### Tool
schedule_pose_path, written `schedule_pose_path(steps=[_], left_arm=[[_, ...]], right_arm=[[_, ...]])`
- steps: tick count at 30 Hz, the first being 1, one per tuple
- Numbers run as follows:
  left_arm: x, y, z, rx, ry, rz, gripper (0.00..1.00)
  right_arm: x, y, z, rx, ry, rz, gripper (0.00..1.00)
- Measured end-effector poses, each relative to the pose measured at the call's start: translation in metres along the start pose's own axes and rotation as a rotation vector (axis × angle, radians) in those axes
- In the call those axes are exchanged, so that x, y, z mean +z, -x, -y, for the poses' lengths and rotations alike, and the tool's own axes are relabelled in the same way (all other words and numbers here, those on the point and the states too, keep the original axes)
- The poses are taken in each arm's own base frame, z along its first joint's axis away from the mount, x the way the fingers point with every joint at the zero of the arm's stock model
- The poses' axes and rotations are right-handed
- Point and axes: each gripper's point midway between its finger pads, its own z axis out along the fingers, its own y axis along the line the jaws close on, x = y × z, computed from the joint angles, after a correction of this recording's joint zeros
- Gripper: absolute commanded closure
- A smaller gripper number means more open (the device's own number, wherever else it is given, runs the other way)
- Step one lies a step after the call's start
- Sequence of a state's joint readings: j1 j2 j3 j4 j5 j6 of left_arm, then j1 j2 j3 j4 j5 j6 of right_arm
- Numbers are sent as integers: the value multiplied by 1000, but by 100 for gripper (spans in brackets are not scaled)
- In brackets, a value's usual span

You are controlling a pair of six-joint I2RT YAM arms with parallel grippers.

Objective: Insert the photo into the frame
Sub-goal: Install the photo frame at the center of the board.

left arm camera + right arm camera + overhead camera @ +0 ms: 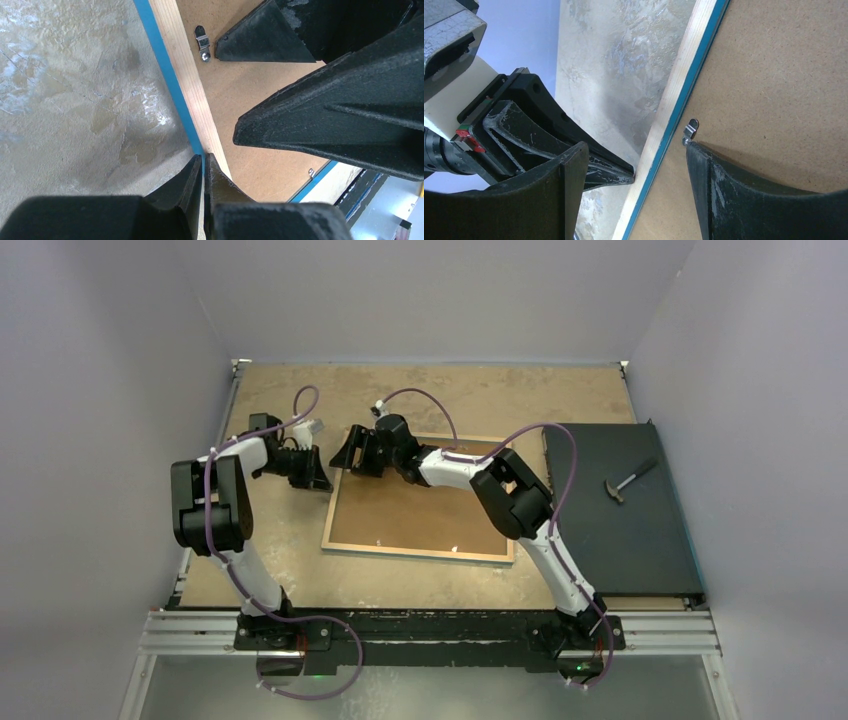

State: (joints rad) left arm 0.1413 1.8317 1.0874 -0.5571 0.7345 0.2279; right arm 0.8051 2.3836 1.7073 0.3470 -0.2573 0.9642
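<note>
At the centre of the table [300, 410], the frame [415, 552] lies face down, its wood-coloured rim up and a brown backing board [410, 515] seated inside it. The photo shows in no view; it may lie under the board, though that cannot be told. A small metal clip [690, 129] sits on the board just inside the frame's left rim, near the far corner. The right gripper [635, 147] hangs spread wide astride that rim, one fingertip touching the clip, the other over bare table outside. The left gripper [204, 170], clenched on nothing, sets its tips against the rim's outer edge just beside. The step in hand looks to be swivelling the clip. Done well, it calls for a short sideways push low on the tab, the left arm bracing the frame against sliding, and no downward pressure on the board. Off to the right, a hammer [628, 480] rests on a dark mat [620, 535], well apart.
</note>
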Motion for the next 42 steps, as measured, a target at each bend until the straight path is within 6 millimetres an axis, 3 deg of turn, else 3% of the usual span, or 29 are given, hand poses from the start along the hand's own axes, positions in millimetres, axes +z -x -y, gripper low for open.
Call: schedule_pose_path(steps=[42], left_arm=[[0, 0, 1, 32, -9, 15, 99]], right_arm=[[6, 8, 4, -7, -16, 78, 29]])
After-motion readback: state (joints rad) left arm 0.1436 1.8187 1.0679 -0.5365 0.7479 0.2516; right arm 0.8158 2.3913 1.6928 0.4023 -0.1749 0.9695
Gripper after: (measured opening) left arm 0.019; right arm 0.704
